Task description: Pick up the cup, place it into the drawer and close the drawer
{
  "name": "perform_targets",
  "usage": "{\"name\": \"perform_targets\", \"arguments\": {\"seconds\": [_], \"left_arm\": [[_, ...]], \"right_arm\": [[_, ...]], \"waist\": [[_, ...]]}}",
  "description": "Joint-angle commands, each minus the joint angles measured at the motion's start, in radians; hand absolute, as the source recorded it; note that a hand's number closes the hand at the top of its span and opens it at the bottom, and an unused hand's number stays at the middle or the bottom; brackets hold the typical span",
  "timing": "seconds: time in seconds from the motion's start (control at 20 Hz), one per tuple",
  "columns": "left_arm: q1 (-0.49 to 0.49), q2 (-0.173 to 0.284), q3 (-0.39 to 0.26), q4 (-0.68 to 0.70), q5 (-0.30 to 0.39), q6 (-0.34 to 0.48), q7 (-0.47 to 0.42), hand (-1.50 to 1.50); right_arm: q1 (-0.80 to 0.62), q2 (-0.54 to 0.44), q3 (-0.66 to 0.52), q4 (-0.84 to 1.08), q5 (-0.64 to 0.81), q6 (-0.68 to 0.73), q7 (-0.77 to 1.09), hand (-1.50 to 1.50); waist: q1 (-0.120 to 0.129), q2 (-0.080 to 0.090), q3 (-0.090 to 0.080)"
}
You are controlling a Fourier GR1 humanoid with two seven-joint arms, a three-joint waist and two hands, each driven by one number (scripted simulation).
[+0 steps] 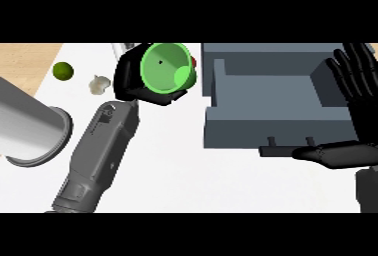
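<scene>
The green cup [168, 68] sits in the curled fingers of the left hand [136, 80], which wraps round it from the left and below so that black fingers show along the cup's left rim and under its lower edge. The cup is tipped so its mouth faces the view, showing the pale green rim and the darker inside. It is held over the white counter [184, 170], just left of the drawer [277, 107] and not yet above the drawer's hollow; a narrow strip of counter shows between the cup and the drawer's left wall. A small red patch shows at the cup's right edge, but what it is cannot be told. The left forearm [100, 155] runs up from the lower left edge to the hand. The drawer is grey and stands open, its hollow facing up, with a dark handle [288, 146] on its near front. The right hand [354, 100] is at the right edge, fingers straight and spread upward along the drawer's right side, its thumb reaching left just beside the handle; it holds nothing. On the counter at the left lie a lime [64, 70] and, just right of it and apart, a pale garlic bulb [99, 84], both left of the cup-holding hand. A large grey cylinder [29, 130] lies at the left edge, below the lime, beside the forearm.
</scene>
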Motion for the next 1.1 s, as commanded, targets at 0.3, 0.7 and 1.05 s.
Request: {"name": "perform_targets", "arguments": {"seconds": [0.3, 0.7, 1.05], "left_arm": [[-0.284, -0.015, -0.139, -0.05, 0.036, 0.246, 0.323, 1.5], [-0.506, -0.016, -0.25, 0.274, 0.131, 0.388, 0.439, 1.5], [-0.526, -0.016, -0.319, 0.449, 0.165, 0.334, 0.425, 1.5]], "right_arm": [[-0.01, 0.006, -0.008, 0.049, 0.019, -0.007, -0.045, -1.5], [-0.041, 0.003, 0.014, 0.051, 0.012, 0.019, -0.06, -1.5], [-0.09, -0.02, 0.006, 0.066, -0.026, 0.048, -0.03, -1.5]], "waist": [[-0.017, 0.007, 0.0], [-0.075, 0.021, 0.001], [-0.119, 0.039, 0.001]]}}
